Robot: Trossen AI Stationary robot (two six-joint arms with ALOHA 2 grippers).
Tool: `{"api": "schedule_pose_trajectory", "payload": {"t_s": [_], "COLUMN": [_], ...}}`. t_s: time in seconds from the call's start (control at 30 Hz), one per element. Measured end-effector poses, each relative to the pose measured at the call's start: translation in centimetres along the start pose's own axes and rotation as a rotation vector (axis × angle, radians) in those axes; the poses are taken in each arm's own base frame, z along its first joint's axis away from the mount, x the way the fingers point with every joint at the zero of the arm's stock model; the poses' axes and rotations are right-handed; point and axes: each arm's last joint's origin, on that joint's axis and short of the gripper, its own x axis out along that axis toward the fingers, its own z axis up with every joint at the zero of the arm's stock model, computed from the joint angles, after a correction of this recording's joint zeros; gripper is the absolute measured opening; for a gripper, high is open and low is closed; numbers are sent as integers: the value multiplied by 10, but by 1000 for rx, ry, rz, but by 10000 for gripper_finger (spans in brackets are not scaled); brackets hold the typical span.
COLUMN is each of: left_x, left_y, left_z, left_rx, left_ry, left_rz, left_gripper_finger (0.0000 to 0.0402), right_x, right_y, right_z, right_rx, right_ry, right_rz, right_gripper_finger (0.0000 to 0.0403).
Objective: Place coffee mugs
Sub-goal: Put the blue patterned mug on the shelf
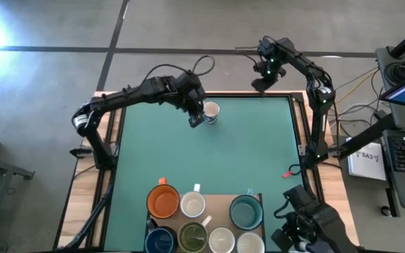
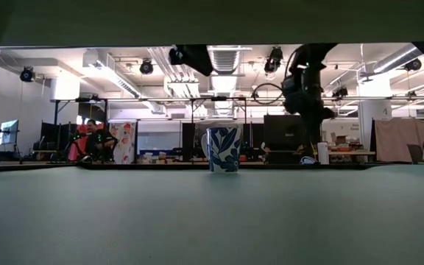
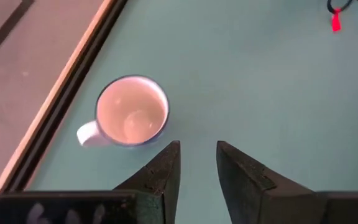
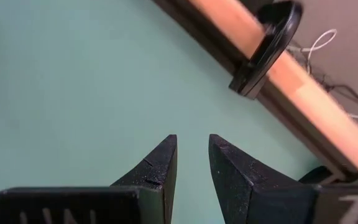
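A white mug with a blue leaf pattern (image 1: 211,111) (image 2: 223,149) (image 3: 131,112) stands upright on its base on the green table top, near the far edge, its handle (image 3: 87,132) toward the table's far side. My left gripper (image 1: 195,117) (image 3: 197,149) hovers just left of it and above it, fingers a little apart, touching nothing. My right gripper (image 1: 261,85) (image 4: 192,146) waits over the far right edge, also slightly open. Seven more mugs sit at the near edge: orange (image 1: 164,202), dark blue (image 1: 160,242), olive-green inside (image 1: 192,237), teal (image 1: 245,211) and three white (image 1: 193,204).
The near mugs stand on and beside a brown board (image 1: 218,209). A small red object (image 1: 287,174) lies near the table's right edge. A wooden rim with a black clamp (image 4: 267,46) borders the right side. The green middle of the table (image 1: 209,158) holds nothing.
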Motion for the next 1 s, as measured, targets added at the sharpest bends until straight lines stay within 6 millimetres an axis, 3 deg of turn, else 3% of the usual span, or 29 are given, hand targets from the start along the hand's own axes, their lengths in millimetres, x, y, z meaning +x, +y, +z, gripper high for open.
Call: {"api": "schedule_pose_trajectory", "payload": {"t_s": [0.3,0.5,1.0], "left_x": [11,23,66], "left_y": [-16,-23,-18], "left_z": [22,33,19], "left_rx": [152,297,430], "left_ry": [160,217,361], "left_rz": [-18,-13,75], "left_gripper_finger": [133,141,142], "right_x": [26,33,33], "right_y": [-13,-15,-17], "right_z": [-6,-4,5], "right_rx": [27,30,82], "right_ry": [26,0,-85], "right_rz": [8,1,-20], "right_gripper_finger": [82,82,82]}}
